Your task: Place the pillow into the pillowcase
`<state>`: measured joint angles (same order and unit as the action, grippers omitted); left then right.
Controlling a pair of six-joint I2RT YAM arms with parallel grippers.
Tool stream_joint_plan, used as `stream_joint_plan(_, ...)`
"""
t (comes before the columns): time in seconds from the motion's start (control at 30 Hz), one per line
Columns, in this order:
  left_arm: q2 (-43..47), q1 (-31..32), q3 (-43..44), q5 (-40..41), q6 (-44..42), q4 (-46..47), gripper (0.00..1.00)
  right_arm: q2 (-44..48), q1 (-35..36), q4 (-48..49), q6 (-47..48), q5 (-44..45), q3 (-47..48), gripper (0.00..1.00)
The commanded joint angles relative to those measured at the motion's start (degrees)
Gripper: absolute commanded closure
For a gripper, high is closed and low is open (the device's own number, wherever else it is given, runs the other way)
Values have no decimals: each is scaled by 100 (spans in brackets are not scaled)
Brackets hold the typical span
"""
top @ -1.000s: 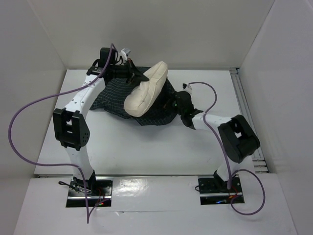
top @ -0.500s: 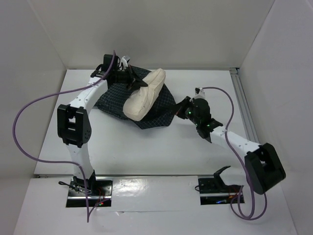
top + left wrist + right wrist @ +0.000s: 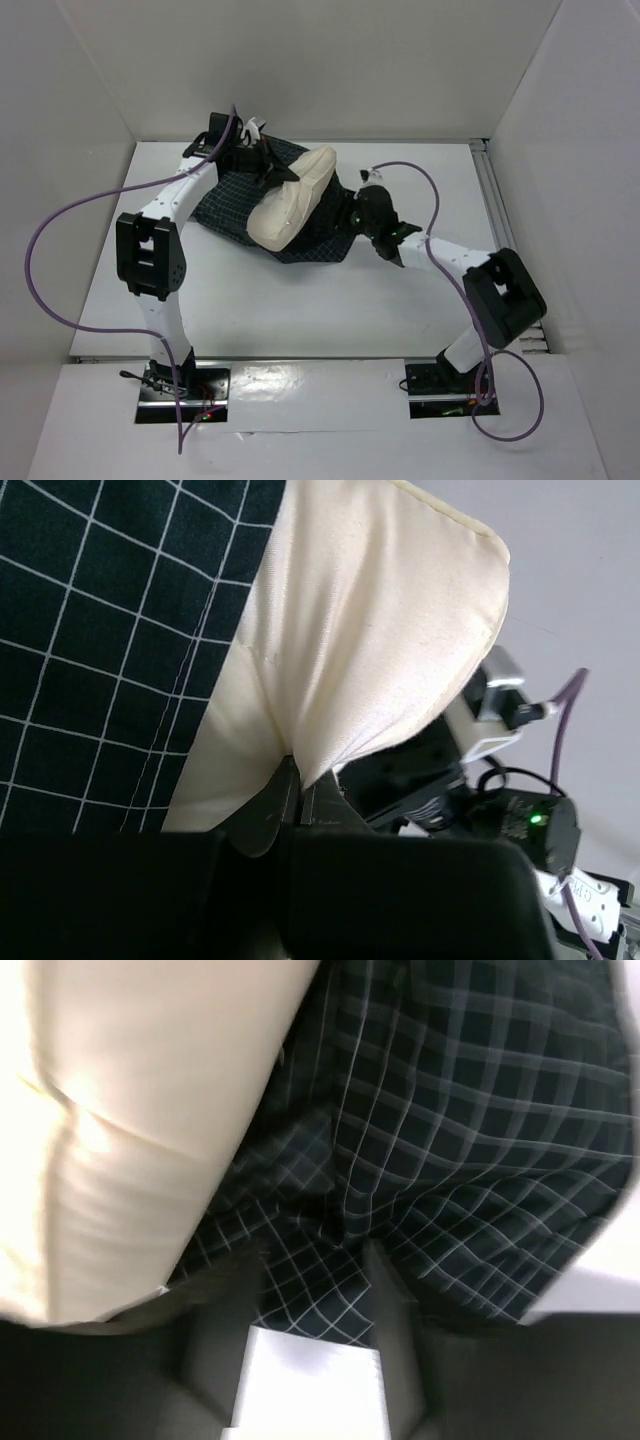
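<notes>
The left gripper point(image 3: 297, 777) pinches a fold of the cream pillow point(image 3: 370, 630). The right gripper point(image 3: 308, 1295) holds its jaws spread over the checked pillowcase point(image 3: 470, 1140).

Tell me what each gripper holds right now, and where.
Left gripper pinches a side fold of the pillow. Right gripper holds nothing; its jaws stand open around the pillowcase edge.
</notes>
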<state>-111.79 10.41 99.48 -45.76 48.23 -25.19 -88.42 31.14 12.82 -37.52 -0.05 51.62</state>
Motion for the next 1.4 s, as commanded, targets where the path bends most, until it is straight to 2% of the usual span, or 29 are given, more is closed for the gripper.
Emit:
stream_joint_plan(0.0, 280, -40, 448, -460, 178, 243, 100, -403, 278, 177, 219, 268, 480, 43)
stream_joint_plan(0.07, 280, -40, 510, -460, 230, 243, 100, -763, 533, 230, 219, 698, 788, 30)
stream_joint_plan(0.1, 280, -40, 511, -513, 231, 243, 100, -886, 612, 151, 219, 917, 876, 27)
stream_joint_plan(0.2, 280, -40, 511, -565, 292, 243, 100, -1526, 736, 71, -70, 1848, 1201, 27)
stream_joint_plan(0.4, 385, -40, 511, -619, 415, 295, 100, -2003, 736, 370, -186, 2439, 1465, 26)
stream_joint_plan(0.47, 386, -40, 450, -619, 416, 348, 100, -2135, 736, 738, -186, 2545, 1465, 26)
stream_joint_plan(0.6, 447, -40, 344, -671, 416, 348, 100, -2354, 614, 722, -274, 2968, 1859, 32)
stream_joint_plan(0.73, 562, -40, 291, -671, 363, 348, 100, -2400, 175, 432, -274, 2669, 2151, 69)
stream_joint_plan(0.77, 562, -40, 291, -619, 363, 348, 100, -2303, 174, 432, -221, 2599, 2047, 82)
stream_joint_plan(0.8, 562, -92, 230, -619, 363, 348, 100, -2207, 95, 432, -221, 2598, 1959, 85)
stream_joint_plan(0.87, 614, -92, 169, -505, 311, 295, 100, -1883, 16, 432, -291, 2476, 1677, 100)
stream_joint_plan(0.93, 614, -145, 168, -435, 258, 165, 100, -1636, -37, 380, -291, 2423, 1318, 100)
stream_joint_plan(1.0, 562, -145, 403, -5, -58, -221, 100, -1258, -194, 379, -344, 2169, 1089, 100)
stream_joint_plan(1.03, 562, -145, 484, 101, -163, -458, 100, -1152, -265, 379, -344, 1811, 905, 100)
stream_joint_plan(1.13, 562, -145, 484, 452, -279, -741, 100, -739, -511, 291, -344, 1457, 693, 100)
stream_joint_plan(1.27, 325, -145, 844, 1006, -893, -1479, 100, -1, -775, 510, -291, 780, 140, 100)
stream_joint_plan(1.37, -35, -40, 985, 737, -1455, -1935, 100, 501, -1003, 668, -405, 648, 68, 100)
